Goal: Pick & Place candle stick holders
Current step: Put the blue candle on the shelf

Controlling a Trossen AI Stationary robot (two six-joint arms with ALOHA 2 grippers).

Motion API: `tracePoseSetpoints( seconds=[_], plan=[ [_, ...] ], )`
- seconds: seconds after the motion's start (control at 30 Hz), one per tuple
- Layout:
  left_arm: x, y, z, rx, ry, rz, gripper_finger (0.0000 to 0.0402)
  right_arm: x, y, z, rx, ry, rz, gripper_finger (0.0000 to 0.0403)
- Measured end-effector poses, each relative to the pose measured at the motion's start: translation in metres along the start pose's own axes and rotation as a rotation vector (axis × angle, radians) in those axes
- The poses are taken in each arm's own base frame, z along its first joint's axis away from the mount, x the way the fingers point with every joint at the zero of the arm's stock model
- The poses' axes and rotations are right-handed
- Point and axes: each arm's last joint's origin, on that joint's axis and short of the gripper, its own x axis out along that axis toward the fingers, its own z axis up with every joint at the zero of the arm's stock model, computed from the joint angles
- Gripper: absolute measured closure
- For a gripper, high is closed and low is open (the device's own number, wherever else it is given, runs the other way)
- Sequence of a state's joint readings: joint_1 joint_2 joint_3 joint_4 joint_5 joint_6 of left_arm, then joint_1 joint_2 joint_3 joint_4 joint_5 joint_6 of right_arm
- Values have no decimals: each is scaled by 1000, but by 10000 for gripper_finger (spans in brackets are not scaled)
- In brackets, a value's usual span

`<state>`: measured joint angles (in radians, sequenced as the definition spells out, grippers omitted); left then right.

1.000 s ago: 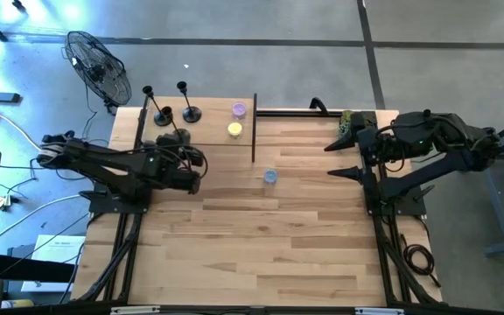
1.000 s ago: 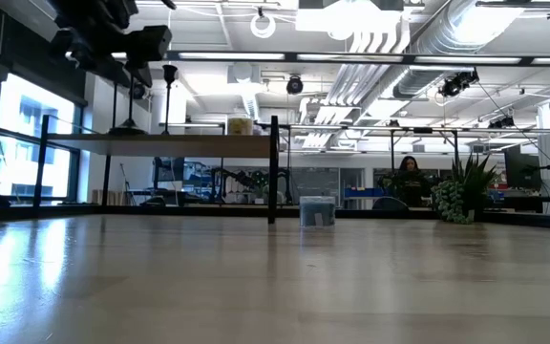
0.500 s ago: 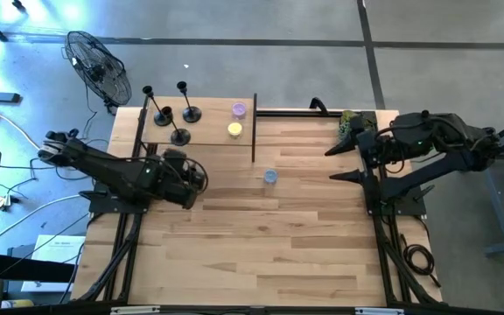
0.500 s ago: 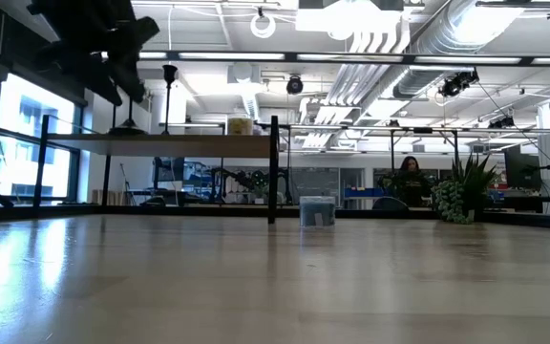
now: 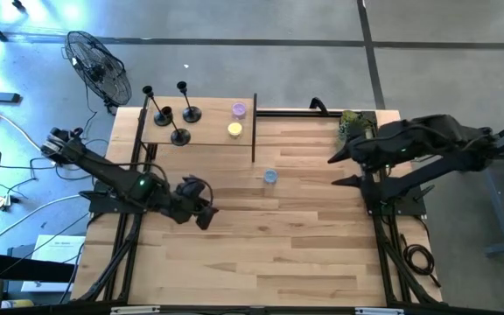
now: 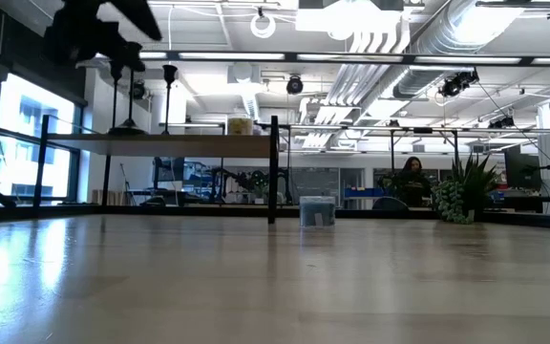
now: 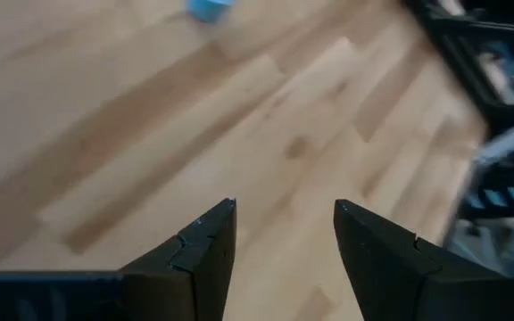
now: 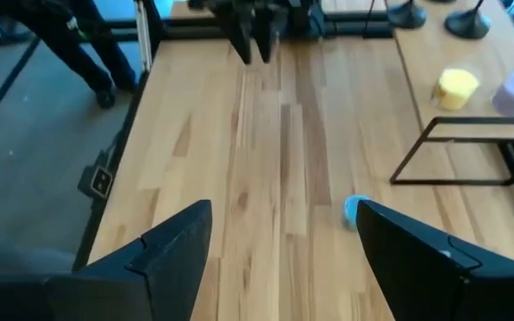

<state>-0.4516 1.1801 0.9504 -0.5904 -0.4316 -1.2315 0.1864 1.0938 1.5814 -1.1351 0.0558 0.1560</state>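
Note:
Three black candle stick holders point(image 5: 163, 115) point(image 5: 191, 113) point(image 5: 179, 136) stand on their round bases on a raised wooden shelf point(image 5: 208, 131) at the table's far left. All three also show in the low view point(image 6: 169, 96), and two in the right wrist view point(image 8: 468, 22). My left gripper point(image 5: 206, 215) point(image 7: 284, 223) is open and empty over the bare table, nearer than the shelf. My right gripper point(image 5: 332, 171) point(image 8: 284, 223) is open and empty at the table's right, pointing left.
A yellow thing point(image 5: 234, 130) and a purple thing point(image 5: 239, 110) sit on the shelf's right end. A small blue cup point(image 5: 270, 177) stands on the table by the shelf's black post point(image 5: 254, 127). A plant point(image 5: 353, 123) is at the far right. A fan point(image 5: 99, 70) stands off the table.
My left gripper has drawn back from beside the nearest candle stick holder on the shelf, toward the table's near edge and a little right. That holder stays standing on the shelf. My right gripper has shifted slightly toward the near edge.

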Motion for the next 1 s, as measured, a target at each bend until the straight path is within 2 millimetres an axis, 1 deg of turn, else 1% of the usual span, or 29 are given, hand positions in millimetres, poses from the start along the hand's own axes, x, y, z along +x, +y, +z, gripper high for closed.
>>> tracePoseSetpoints(
  seconds=[0.07,0.13,0.3,0.37,0.5,0.63,0.77,0.9,1.0],
  plan=[
    [-1,-3,-1,-5,6,-27,215,12,1,3,-16,31,-2,128],
    [0,-3,-2,-5,11,-25,215,28,2,7,-46,60,-17,128],
    [1,-1,-2,1,-1,-3,215,78,-3,16,-60,160,-71,128],
    [0,2,-2,22,-13,26,215,101,-10,17,-57,219,-96,128],
    [-7,10,-1,63,2,75,215,146,-32,14,-16,347,-152,128],
    [-16,15,1,78,20,80,215,184,-56,9,33,438,-195,128],
    [-23,17,2,121,72,48,215,210,-73,2,116,492,-219,128],
    [-27,19,3,181,77,39,215,225,-81,-2,138,525,-225,128],
    [-29,20,4,219,77,43,215,234,-87,-3,148,515,-238,128]
  ],
)
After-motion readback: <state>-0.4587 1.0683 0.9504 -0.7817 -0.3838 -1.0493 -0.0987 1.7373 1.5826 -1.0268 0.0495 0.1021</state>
